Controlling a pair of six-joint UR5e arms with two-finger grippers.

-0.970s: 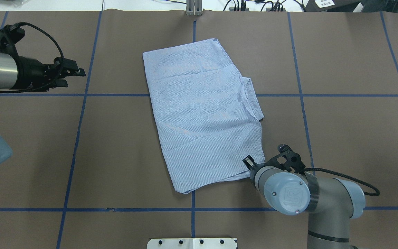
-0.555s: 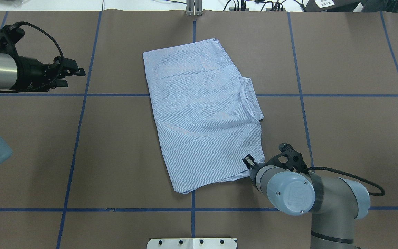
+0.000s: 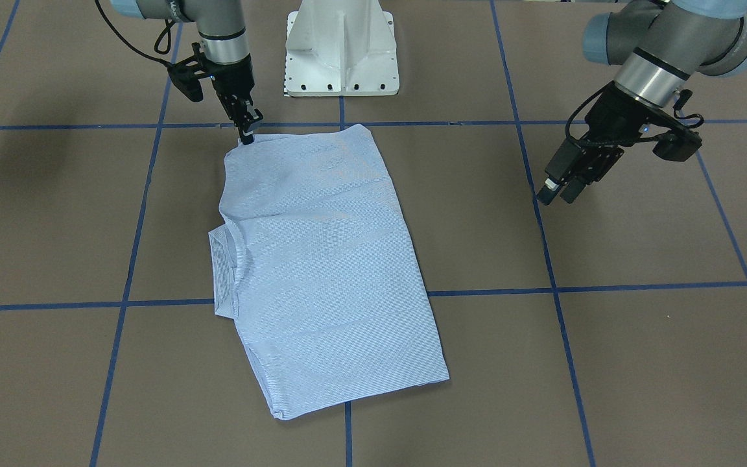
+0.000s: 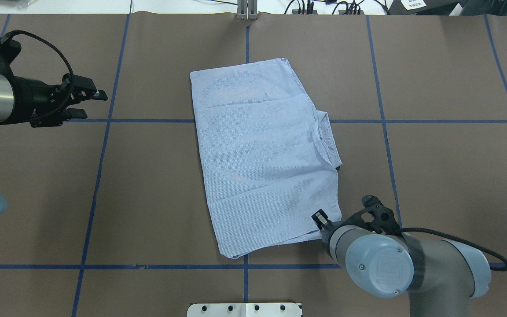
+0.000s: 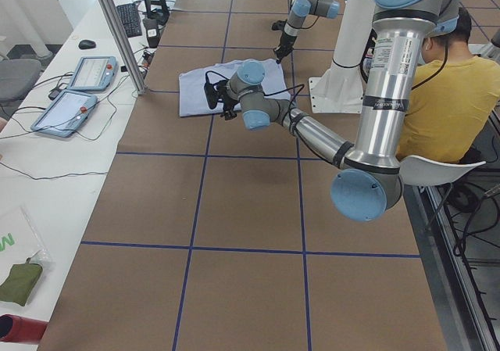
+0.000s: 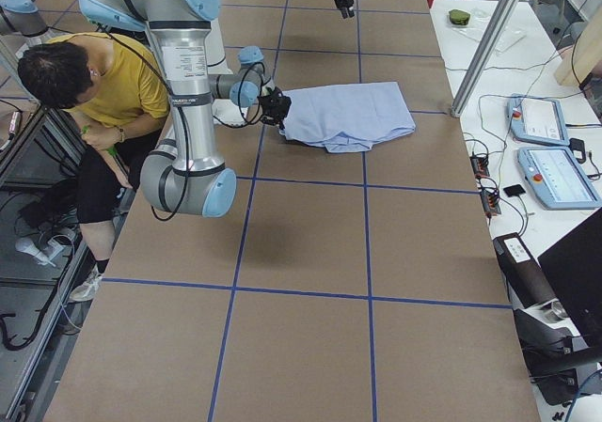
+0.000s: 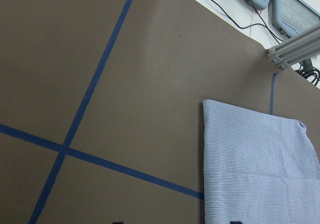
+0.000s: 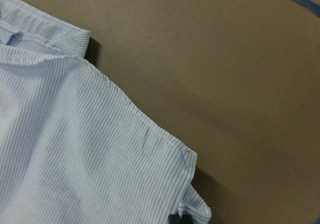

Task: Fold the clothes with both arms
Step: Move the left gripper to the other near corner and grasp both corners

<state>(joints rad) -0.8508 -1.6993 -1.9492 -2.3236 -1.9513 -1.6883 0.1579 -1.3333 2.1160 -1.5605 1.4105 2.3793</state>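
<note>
The clothes are one light blue striped shirt [image 4: 264,154], folded into a rough rectangle in the middle of the table, its collar [image 4: 327,137] sticking out on the right. My right gripper [image 4: 321,219] is shut on the shirt's near right corner; the right wrist view shows that corner [image 8: 187,184] pinched at the bottom edge. In the front-facing view the right gripper [image 3: 246,133] stands upright over the corner of the shirt [image 3: 321,259]. My left gripper [image 4: 92,104] hovers open and empty well left of the shirt, also shown as left gripper [image 3: 554,193]. The shirt's far left corner [image 7: 250,154] shows in the left wrist view.
Blue tape lines [image 4: 104,121] grid the brown table. A white pedestal base [image 3: 341,48] stands at the robot's edge. An aluminium post [image 4: 247,9] and cables sit at the far edge. A seated person in a yellow top [image 6: 103,74] is beside the robot. Control tablets [image 6: 544,149] lie past the table.
The right gripper, still holding the corner, has pulled the shirt a little to the right and toward the robot. The left gripper has barely moved.
</note>
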